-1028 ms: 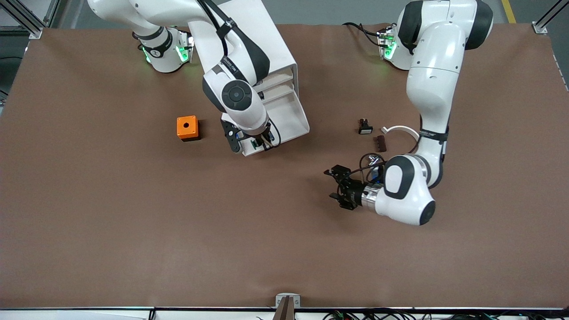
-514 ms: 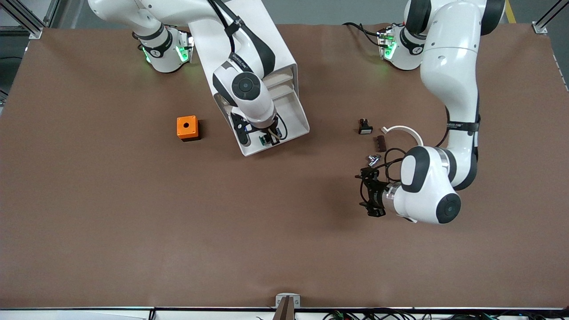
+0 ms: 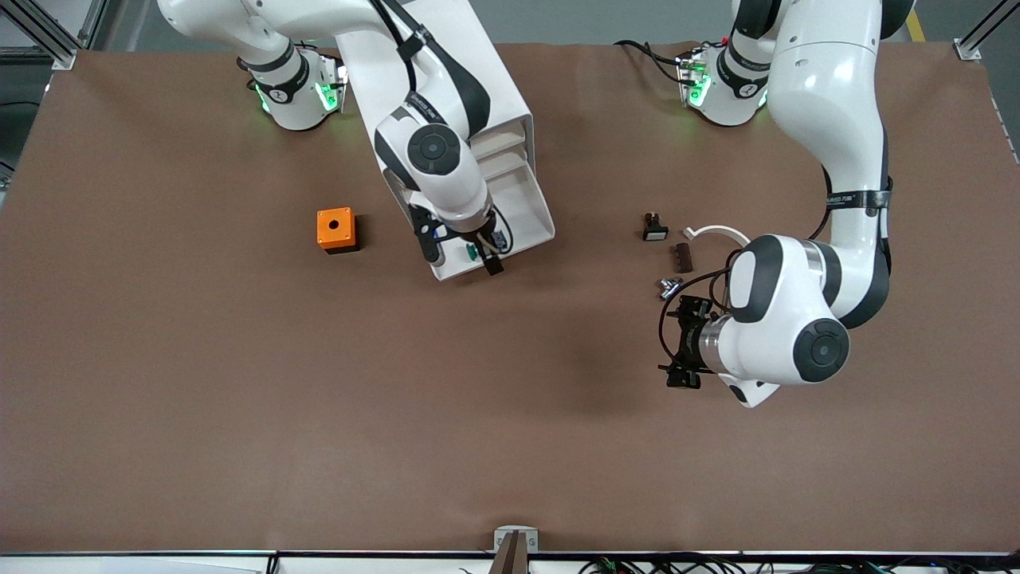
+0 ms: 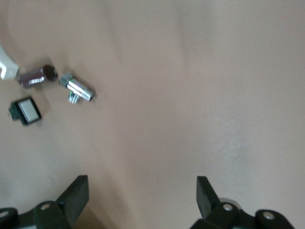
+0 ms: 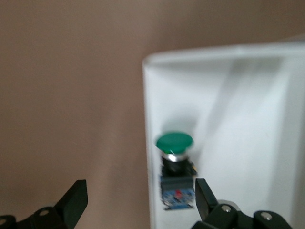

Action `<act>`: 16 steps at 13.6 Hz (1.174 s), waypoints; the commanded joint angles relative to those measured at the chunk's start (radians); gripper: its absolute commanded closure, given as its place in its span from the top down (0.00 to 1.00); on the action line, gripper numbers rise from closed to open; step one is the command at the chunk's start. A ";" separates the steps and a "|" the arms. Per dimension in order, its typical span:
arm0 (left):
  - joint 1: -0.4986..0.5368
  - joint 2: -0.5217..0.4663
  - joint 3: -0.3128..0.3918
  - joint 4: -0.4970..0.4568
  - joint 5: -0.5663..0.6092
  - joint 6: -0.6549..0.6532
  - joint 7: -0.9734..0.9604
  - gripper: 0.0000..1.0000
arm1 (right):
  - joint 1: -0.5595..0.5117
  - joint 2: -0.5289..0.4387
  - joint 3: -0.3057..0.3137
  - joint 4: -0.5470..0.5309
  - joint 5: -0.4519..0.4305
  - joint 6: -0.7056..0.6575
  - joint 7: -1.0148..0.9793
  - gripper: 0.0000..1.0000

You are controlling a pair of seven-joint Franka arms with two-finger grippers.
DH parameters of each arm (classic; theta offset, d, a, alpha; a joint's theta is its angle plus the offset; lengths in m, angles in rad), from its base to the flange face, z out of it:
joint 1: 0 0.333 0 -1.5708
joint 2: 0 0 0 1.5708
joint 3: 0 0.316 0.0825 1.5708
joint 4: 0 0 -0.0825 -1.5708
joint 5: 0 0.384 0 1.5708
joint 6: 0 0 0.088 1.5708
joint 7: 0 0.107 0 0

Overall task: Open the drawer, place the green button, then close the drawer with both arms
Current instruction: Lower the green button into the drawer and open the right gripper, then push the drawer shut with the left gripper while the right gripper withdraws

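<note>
Since 1 s ago my left hand (image 3: 684, 343) has swung away toward the left arm's end of the bench (image 3: 239, 399) and the right hand (image 3: 462, 257) has shifted over the drawer (image 3: 522, 215), w/ the button (image 3: 472, 252) now off its fingers. I'm seeing the drawer pulled out of the white cabinet (image 3: 446, 48), and the button is lying in it, up against the front corner; right wrist view shows its green cap (image 5: 174, 141) beside the drawer wall (image 5: 148, 143). Right hand is hanging released above it, fingers (image 5: 76, 198) spread. Left hand is also released, hovering over bare bench near a chrome fitting (image 4: 77, 88), white-cap button (image 4: 26, 110) and brown block (image 3: 682, 257). Orange cube (image 3: 335, 229) is sitting toward the right arm's end.
</note>
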 commanded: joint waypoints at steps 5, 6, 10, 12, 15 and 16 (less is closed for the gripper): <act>-0.088 -0.008 0.005 -0.017 0.071 0.113 0.458 0.99 | -0.208 -0.088 -0.052 0.145 -0.013 -0.259 -0.560 1.00; -0.100 -0.001 0.003 -0.020 0.071 0.141 0.469 0.99 | -0.246 -0.102 -0.052 0.163 -0.010 -0.299 -0.720 1.00; -0.168 0.022 -0.018 -0.030 0.074 0.186 0.493 0.99 | -0.396 -0.192 -0.058 0.159 -0.004 -0.336 -0.988 1.00; -0.207 0.035 -0.021 -0.031 0.073 0.186 0.493 0.99 | -0.468 -0.231 -0.059 0.159 -0.003 -0.338 -1.154 1.00; -0.287 0.083 -0.032 -0.033 0.067 0.237 0.475 0.99 | -0.530 -0.291 -0.087 0.160 -0.003 -0.406 -1.407 1.00; -0.315 0.094 -0.033 -0.037 0.064 0.274 0.469 0.99 | -0.533 -0.315 -0.102 0.159 -0.004 -0.423 -1.478 1.00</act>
